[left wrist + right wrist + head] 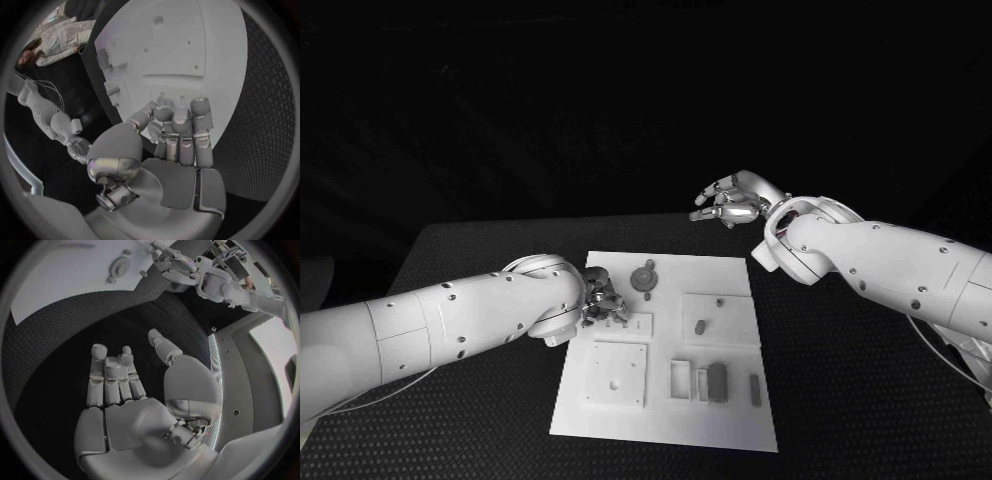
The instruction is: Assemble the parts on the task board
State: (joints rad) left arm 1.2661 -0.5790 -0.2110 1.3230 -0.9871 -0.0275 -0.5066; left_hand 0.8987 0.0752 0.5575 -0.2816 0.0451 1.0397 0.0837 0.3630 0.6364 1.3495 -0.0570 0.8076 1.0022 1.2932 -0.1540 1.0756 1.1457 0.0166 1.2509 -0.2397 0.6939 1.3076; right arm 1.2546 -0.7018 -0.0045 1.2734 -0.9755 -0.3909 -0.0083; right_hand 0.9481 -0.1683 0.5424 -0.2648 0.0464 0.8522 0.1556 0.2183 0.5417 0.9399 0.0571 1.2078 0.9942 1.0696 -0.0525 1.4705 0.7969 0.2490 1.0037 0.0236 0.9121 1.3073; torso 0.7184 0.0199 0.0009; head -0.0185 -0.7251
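Head view: task board [727,420] at table centre, grey parts [717,381] on it. Left hand [600,301] — fingers curled, grasp indiscernible — hovers at its 9 o'clock edge; right hand [731,203], spread and empty, sits well beyond 12 o'clock — left nearer.

A white board [733,405] with grey parts [717,382] lies on a black dotted table [473,440]; both hands [602,301] are silver.
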